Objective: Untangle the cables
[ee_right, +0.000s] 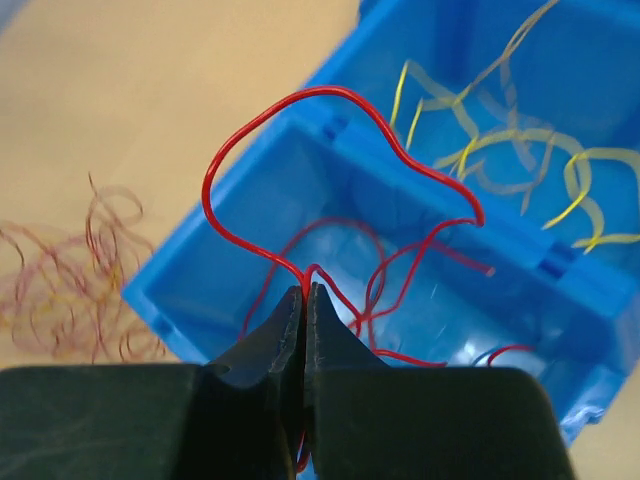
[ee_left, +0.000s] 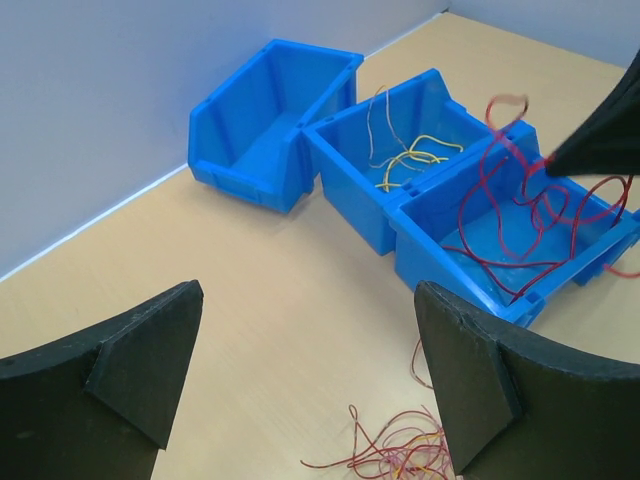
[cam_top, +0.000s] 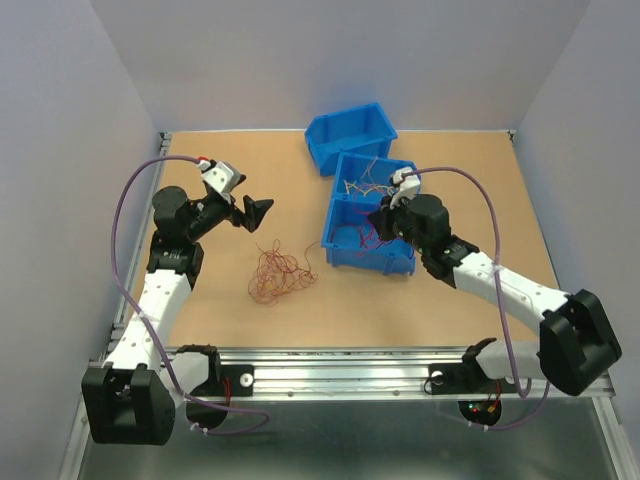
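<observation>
Robotics lab test cell, plain pale walls [cam_top: 330,60] boxing in a tan bench [cam_top: 230,320], aluminium rail [cam_top: 340,368] carrying two bolted robot arms [cam_top: 150,300], blue plastic parts bins [cam_top: 352,140]

You are looking down from above and behind the arms [cam_top: 155,300] onto the whole table [cam_top: 420,300]. The left wrist view is facing the bins [ee_left: 265,140] from farther off; the right one is hanging close over the nearest bin [ee_right: 260,190]. All are sharing bins and loose cables [cam_top: 280,272].
</observation>
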